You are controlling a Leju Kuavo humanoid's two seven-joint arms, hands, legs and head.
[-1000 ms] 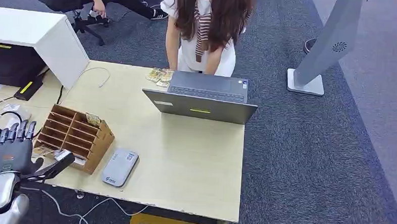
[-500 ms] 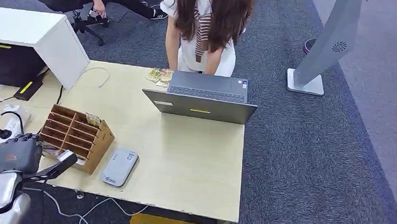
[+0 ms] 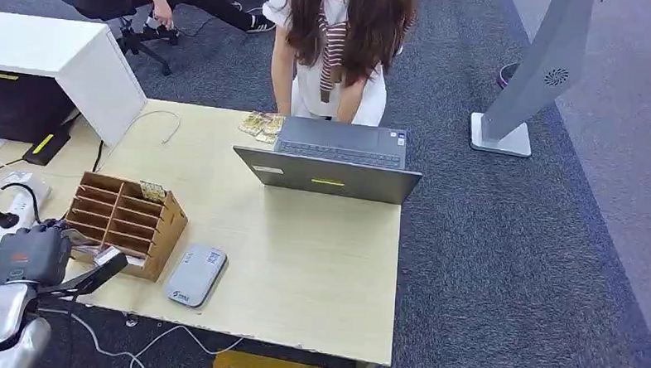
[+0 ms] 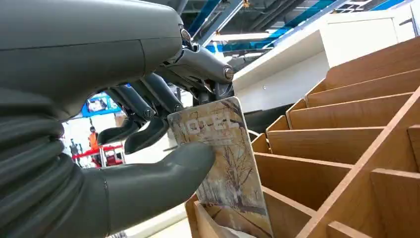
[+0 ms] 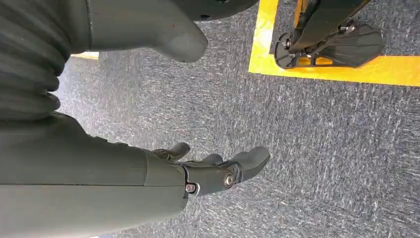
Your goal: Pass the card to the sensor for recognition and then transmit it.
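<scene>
My left hand (image 3: 30,255) is at the near left corner of the wooden card rack (image 3: 127,217). Close up, my left hand (image 4: 114,59) pinches a picture card (image 4: 223,163) printed "HOTEL" between thumb and fingers. The card's lower end still sits in a slot of the rack (image 4: 346,129). The grey card sensor (image 3: 195,274) lies flat on the table just right of the rack, apart from the hand. My right hand (image 5: 218,173) hangs over grey carpet, fingers loosely apart and holding nothing.
An open laptop (image 3: 331,163) stands at the far side of the table (image 3: 302,266), with a person (image 3: 337,43) bent over it. Another card (image 3: 152,193) sticks up from the rack. Loose cards (image 3: 262,125) lie beside the laptop. Cables and a white cabinet (image 3: 62,60) are on the left.
My left hand's fingers, spread and pointing up a second ago, have folded down at the rack's corner and now pinch the card. The hand has dropped slightly.
</scene>
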